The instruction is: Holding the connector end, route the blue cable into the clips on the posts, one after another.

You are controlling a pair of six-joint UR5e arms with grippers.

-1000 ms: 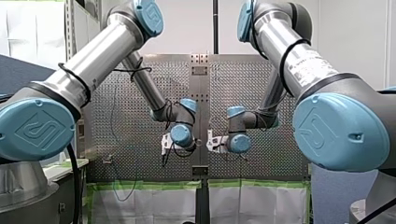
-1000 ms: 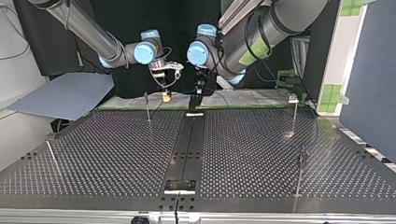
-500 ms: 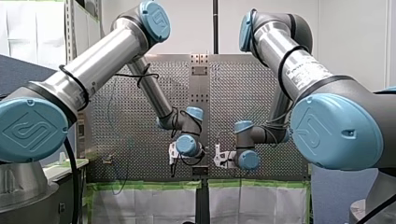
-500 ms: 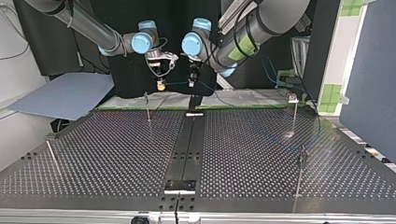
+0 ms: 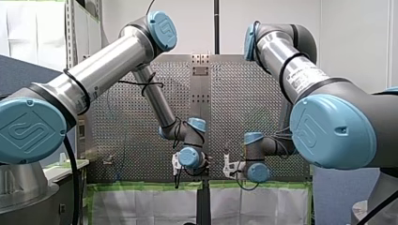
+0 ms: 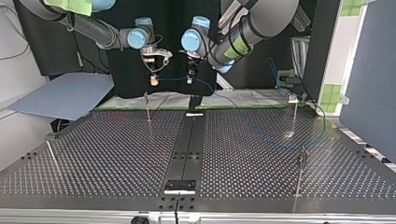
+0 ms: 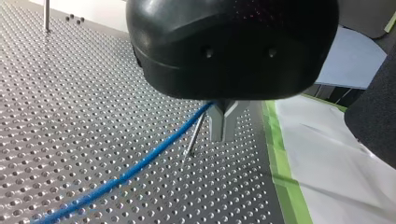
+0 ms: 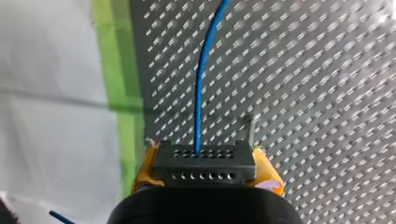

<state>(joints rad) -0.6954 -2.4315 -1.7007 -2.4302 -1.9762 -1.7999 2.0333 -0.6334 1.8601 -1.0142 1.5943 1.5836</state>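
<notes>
While both arms hang over the arm-side edge of the table [image 6: 116, 154], the blue cable [image 6: 170, 78] is strung through the air between them, well above the thin post [image 6: 147, 106] that stands near that edge. My right gripper [image 6: 153, 80] sits almost straight above that post. In its wrist view you can see the yellow pads [image 8: 267, 170] clamped on either side of the black connector [image 8: 203, 161], with the cable coming straight out of the block's face. My left gripper [image 6: 190, 77] is a bit further from the post, over toward the table's middle strip. Its metal fingers [image 7: 215, 125] look pinched together on the cable just past the connector end. From there the cable sags down and runs away from the post, across the holes toward the far side of the table. So the cable is up in the air, apart from the post, grabbed at two spots close together.
</notes>
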